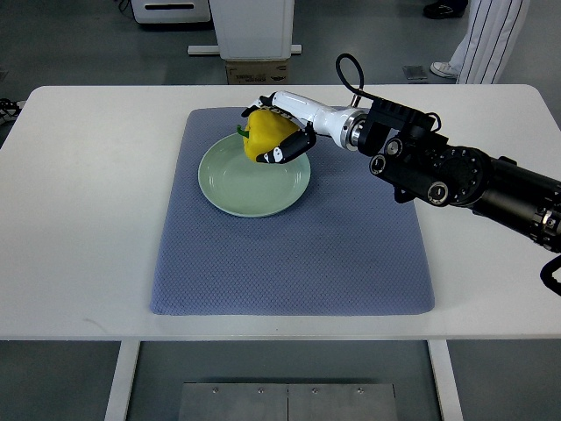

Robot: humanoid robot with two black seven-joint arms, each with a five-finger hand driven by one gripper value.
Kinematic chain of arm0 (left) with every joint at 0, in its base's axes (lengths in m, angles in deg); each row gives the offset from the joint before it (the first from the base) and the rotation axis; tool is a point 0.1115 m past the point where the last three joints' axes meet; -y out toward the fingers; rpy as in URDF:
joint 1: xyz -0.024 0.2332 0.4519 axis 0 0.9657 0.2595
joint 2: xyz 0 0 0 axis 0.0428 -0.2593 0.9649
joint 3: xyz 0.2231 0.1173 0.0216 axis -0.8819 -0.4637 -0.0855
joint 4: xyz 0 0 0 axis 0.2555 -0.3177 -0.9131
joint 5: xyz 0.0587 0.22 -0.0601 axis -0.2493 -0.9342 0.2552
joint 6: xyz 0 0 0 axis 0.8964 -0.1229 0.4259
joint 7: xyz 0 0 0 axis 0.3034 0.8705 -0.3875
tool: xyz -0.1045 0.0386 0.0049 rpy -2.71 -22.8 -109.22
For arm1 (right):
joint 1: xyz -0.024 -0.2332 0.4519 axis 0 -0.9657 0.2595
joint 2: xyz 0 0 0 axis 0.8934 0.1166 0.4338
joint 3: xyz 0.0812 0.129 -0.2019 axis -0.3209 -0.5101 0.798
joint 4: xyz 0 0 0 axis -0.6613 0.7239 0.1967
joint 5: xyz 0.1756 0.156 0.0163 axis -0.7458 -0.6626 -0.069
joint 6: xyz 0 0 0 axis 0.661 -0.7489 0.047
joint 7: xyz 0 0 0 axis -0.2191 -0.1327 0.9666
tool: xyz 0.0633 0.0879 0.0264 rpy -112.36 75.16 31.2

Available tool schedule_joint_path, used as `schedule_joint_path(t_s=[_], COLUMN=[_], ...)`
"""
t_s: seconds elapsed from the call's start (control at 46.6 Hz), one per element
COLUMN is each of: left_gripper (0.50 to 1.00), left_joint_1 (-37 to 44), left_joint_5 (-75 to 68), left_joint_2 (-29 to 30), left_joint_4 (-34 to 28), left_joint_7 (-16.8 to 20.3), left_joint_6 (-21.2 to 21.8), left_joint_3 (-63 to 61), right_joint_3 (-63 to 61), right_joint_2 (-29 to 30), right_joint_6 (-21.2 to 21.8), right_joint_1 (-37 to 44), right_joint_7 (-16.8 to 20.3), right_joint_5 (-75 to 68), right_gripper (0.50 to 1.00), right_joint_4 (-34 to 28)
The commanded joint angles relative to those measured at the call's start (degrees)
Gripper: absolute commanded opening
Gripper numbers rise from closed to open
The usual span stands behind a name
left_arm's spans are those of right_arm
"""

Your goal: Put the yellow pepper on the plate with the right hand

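A yellow pepper (pixel 264 135) with a green stem is held in my right hand (pixel 282 132), whose white and black fingers are curled around it. The pepper hangs over the far rim of a pale green plate (pixel 250 189), which lies on a blue-grey mat (pixel 289 254). I cannot tell whether the pepper touches the plate. My right arm reaches in from the right edge across the mat. The left arm does not show.
The mat lies on a white table (pixel 79 219). A white machine base and a cardboard box (pixel 257 70) stand beyond the far edge. A person's legs and shoes (pixel 473 39) show at the top right.
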Motion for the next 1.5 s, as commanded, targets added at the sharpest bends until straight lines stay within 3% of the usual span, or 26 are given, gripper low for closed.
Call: schedule_joint_path(t_s=[0.0, 0.644, 0.665, 0.751, 0.815, 0.901, 1.481], left_gripper=[1.000, 1.000, 1.000, 1.000, 1.000, 1.000, 1.000], left_joint_1=[0.00, 0.00, 0.00, 0.00, 0.00, 0.00, 0.00], left_joint_5=[0.00, 0.00, 0.00, 0.08, 0.00, 0.00, 0.00], left_joint_2=[0.00, 0.00, 0.00, 0.00, 0.00, 0.00, 0.00], left_joint_4=[0.00, 0.00, 0.09, 0.00, 0.00, 0.09, 0.00], left_joint_7=[0.01, 0.01, 0.01, 0.01, 0.01, 0.01, 0.01], left_joint_6=[-0.01, -0.01, -0.01, -0.01, -0.01, -0.01, -0.01], left_joint_3=[0.00, 0.00, 0.00, 0.00, 0.00, 0.00, 0.00], right_joint_3=[0.01, 3.00, 2.91, 2.73, 2.65, 2.65, -3.59], right_joint_2=[-0.01, -0.01, -0.01, -0.01, -0.01, -0.01, -0.01], right_joint_6=[0.09, 0.09, 0.09, 0.09, 0.00, 0.09, 0.09], right_joint_1=[-0.04, -2.24, -2.24, -2.33, -2.42, -2.42, -3.12], right_joint_7=[-0.37, 0.68, 0.86, 0.95, 0.95, 0.86, 0.86], right_joint_5=[-0.08, -0.08, -0.08, -0.43, -1.22, -2.28, -4.82], right_gripper=[0.500, 0.500, 0.516, 0.683, 0.849, 0.989, 1.000], right_joint_4=[-0.53, -2.38, -2.38, -2.38, -2.47, -2.47, -2.20])
